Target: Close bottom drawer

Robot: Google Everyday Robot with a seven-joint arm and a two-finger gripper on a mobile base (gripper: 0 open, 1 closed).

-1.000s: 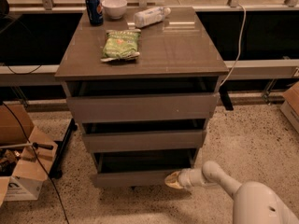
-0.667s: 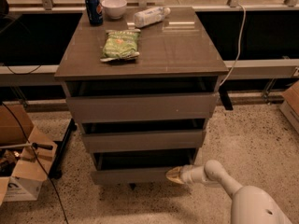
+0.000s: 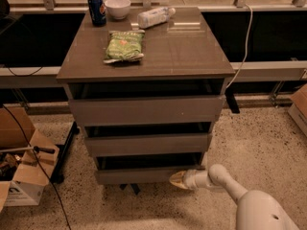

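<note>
Nearest you, the white arm [image 3: 225, 182] reaches in from the lower right. Its gripper [image 3: 178, 179] sits low at the right part of the bottom drawer [image 3: 139, 175], apparently pressing on the front. You cannot tell whether the gripper is open or closed.

Compared with a second ago, that front has slid back a little and the dark gap above it has narrowed. The push seems to be working. A strip of shadow remains, so the drawer is probably not yet home and you likely need to keep pushing straight in.

The middle and top drawers above it also stand slightly out. On the cabinet top [image 3: 187, 51] lie a green snack bag [image 3: 124, 45], a can [image 3: 97, 10], a white bowl [image 3: 117, 7] and a bottle [image 3: 154, 17] on its side. The speckled floor [image 3: 261, 138] holds cardboard boxes [image 3: 23, 178] at the left.
</note>
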